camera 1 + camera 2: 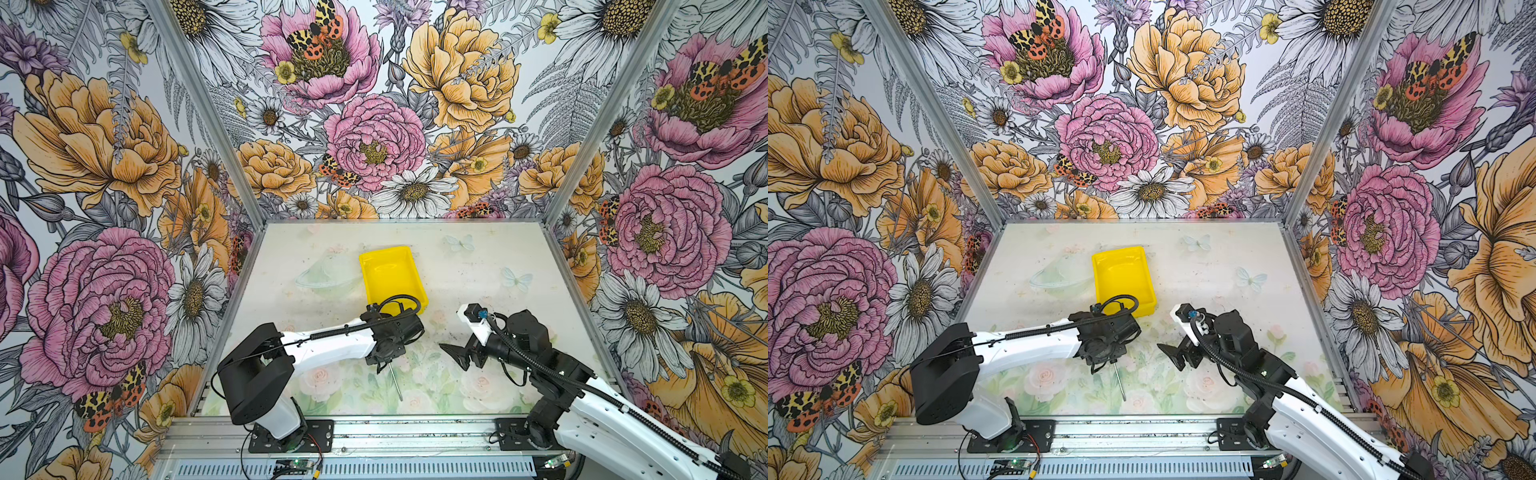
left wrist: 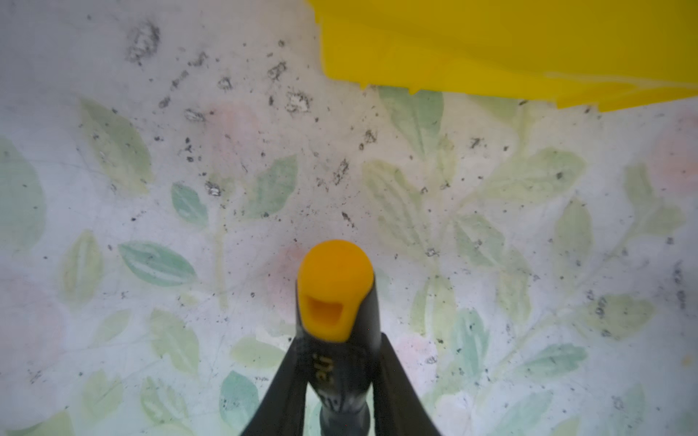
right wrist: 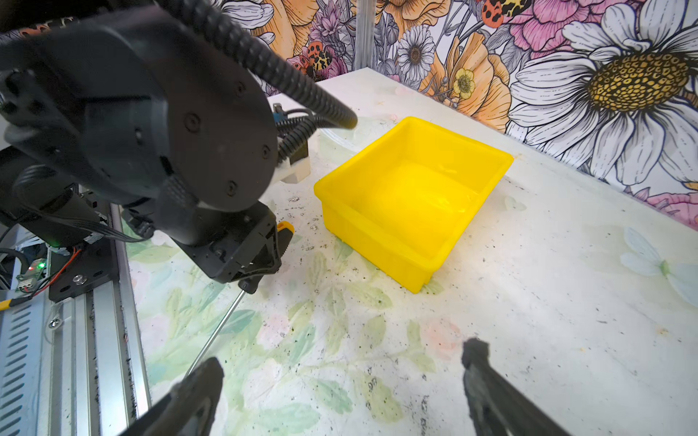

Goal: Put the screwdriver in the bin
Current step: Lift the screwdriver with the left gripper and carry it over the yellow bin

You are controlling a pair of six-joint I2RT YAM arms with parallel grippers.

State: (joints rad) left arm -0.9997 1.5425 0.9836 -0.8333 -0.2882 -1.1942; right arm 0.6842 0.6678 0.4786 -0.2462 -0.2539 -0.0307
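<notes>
1. left gripper: jaws narrow, fingers pinched on the black handle of the screwdriver; orange cap pokes out past the fingertips.
2. screwdriver is outside the bin, on its near side, close to the bin's near end, over the table.
3. silver shaft slants out from under the left gripper toward the front edge; cannot tell if its tip touches the table.
4. bin sits flat, mid-table.
5. right gripper: jaws wide, nothing between them, low over the table, right of the screwdriver and apart from it.
</notes>
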